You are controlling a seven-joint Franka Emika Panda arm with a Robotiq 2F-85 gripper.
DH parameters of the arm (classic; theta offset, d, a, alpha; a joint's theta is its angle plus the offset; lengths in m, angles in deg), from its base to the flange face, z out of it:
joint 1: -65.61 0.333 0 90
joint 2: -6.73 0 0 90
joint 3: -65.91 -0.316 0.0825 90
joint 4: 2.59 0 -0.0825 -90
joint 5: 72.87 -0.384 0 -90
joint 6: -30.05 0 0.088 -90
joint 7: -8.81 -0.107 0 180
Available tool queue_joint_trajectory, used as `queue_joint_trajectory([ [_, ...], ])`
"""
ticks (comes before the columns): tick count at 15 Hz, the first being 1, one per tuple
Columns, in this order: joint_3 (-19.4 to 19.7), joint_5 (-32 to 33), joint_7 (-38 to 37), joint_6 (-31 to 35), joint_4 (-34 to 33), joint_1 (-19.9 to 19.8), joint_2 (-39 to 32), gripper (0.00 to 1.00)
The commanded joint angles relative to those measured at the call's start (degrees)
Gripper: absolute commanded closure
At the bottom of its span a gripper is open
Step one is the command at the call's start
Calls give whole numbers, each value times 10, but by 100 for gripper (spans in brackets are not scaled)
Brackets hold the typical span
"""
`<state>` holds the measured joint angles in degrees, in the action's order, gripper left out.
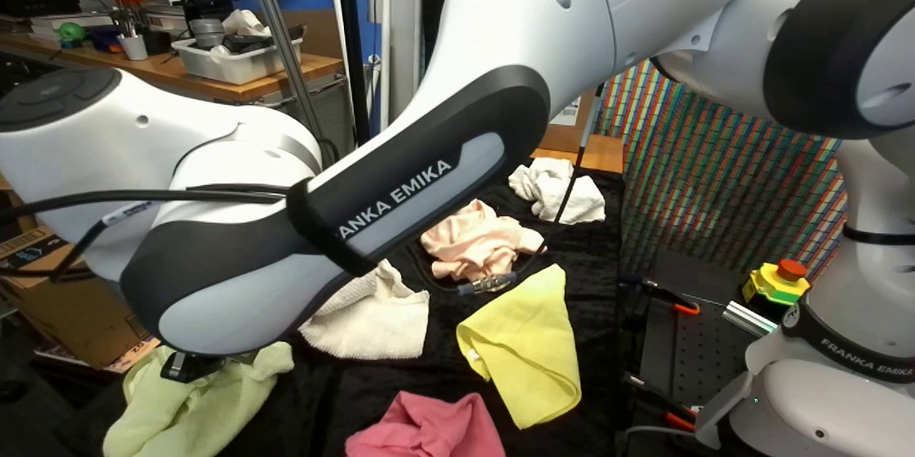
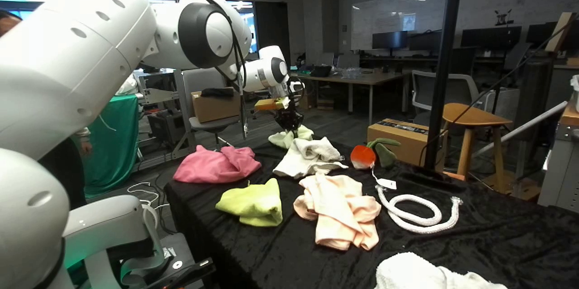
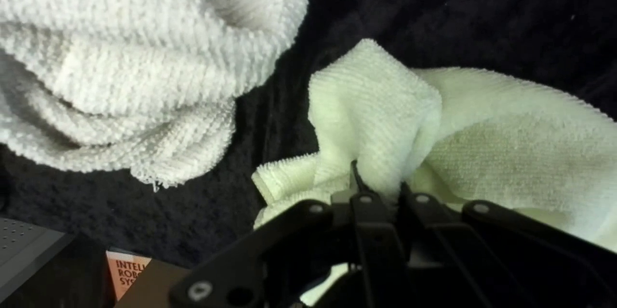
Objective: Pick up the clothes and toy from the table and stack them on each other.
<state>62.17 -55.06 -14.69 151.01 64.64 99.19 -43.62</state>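
the pale green cloth (image 3: 516, 154) partly hides the tool (image 3: 381, 186) pinching it; an exterior view crops the pink cloth (image 1: 432, 428).

A table (image 2: 289, 262) draped in black fills the lower right of the frame in an exterior view. On it, a pink cloth (image 2: 217, 167) lies left of centre, a yellow cloth (image 2: 255, 203) below and right of it, then a peach cloth (image 2: 339, 212). Above that lies an off-white cloth (image 2: 305, 160), and higher, at the far edge, a pale green cloth (image 2: 289, 137); the wrist view shows black drape (image 3: 277, 120) between those two. To the right lie a red-and-green toy (image 2: 364, 156), a looped white rope (image 2: 423, 229) and, at the bottom edge, a white cloth (image 2: 420, 275).
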Motion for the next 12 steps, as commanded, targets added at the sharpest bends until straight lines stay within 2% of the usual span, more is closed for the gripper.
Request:
queue_joint_trajectory([
  [1, 14, 19, -25, 6, 13, 13, 44, 92],
  [4, 24, 37, -58, 12, 28, 18, 87, 94],
  [8, 53, 80, -131, 28, 79, 26, 163, 94],
  [12, 86, 129, -218, 39, 171, 25, 262, 94],
])
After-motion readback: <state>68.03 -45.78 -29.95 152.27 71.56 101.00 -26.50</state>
